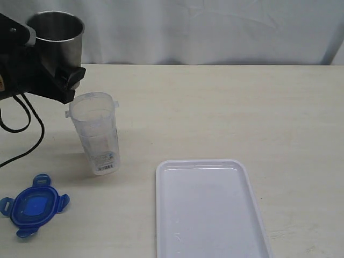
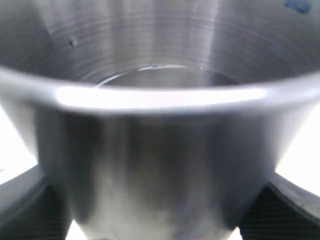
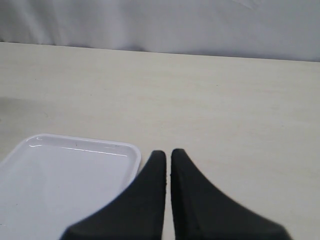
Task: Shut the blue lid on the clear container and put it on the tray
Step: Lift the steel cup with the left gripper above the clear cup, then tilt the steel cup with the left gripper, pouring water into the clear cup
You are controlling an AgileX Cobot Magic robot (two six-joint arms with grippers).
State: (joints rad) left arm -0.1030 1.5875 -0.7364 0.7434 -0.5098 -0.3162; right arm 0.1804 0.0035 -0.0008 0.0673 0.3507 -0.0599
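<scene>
Open canister [image 1: 97, 134], loose lid [image 1: 35, 205], tray [image 1: 207, 209].
Left gripper [image 1: 69, 79] clamps cup [image 1: 56, 37]; canister upright just beside it, barcode label unreadable; lid flat on table [image 1: 226, 107], well apart. Right gripper [image 3: 167, 165] pinched together, empty; tray near it.

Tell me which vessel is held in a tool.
The grey steel cup, clamped in the left tool; the clear container stands free on the table.

barcode label [image 1: 106, 167] low on the clear container [image 1: 97, 129], bars visible, its digits probably too small to read, nothing else legible
</scene>
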